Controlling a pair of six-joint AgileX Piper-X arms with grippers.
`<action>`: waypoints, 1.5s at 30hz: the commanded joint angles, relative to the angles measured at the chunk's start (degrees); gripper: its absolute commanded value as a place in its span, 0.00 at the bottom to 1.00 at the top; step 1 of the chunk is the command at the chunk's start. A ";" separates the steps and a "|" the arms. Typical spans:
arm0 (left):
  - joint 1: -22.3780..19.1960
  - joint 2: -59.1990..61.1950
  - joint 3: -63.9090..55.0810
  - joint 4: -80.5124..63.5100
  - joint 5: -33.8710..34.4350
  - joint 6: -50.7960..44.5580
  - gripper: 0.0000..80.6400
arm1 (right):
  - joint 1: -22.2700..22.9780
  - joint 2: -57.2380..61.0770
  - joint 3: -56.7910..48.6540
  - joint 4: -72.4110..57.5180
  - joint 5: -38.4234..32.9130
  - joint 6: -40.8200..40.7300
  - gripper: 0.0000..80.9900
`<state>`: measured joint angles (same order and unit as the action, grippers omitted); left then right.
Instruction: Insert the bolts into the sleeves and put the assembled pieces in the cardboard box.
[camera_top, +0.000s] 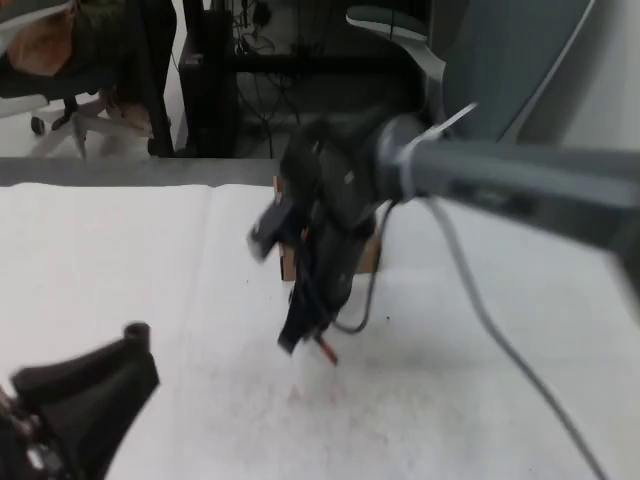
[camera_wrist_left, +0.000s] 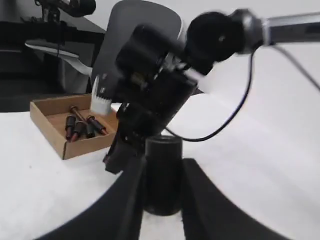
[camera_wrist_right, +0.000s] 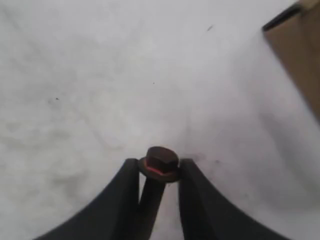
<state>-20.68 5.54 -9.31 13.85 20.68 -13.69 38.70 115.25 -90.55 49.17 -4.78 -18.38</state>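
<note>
Several assembled pieces (camera_wrist_left: 80, 126) inside cardboard box (camera_wrist_left: 87, 146)

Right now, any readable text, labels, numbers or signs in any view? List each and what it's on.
No readable text in any view.
White patch on the right arm's black wrist housing: may be a label, too blurred to read.
Brown cardboard box: no print visible on its walls.
Black cylindrical sleeve and dark hex-head bolt: no markings visible.
</note>
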 joint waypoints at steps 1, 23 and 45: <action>0.03 -0.46 4.97 -11.11 0.34 -6.40 0.02 | 0.07 -12.76 7.50 -8.76 -1.08 0.48 0.01; -24.97 31.19 9.31 -40.40 -14.72 0.82 0.02 | 11.63 -45.99 55.38 -72.24 -5.57 30.39 0.01; -26.75 56.25 8.22 -70.42 -15.06 -9.48 0.02 | 13.20 -45.99 55.51 -66.63 2.80 19.54 0.01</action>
<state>-47.08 61.79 -0.43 -54.58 6.13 -22.62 51.85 69.79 -34.95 -17.13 -2.69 2.20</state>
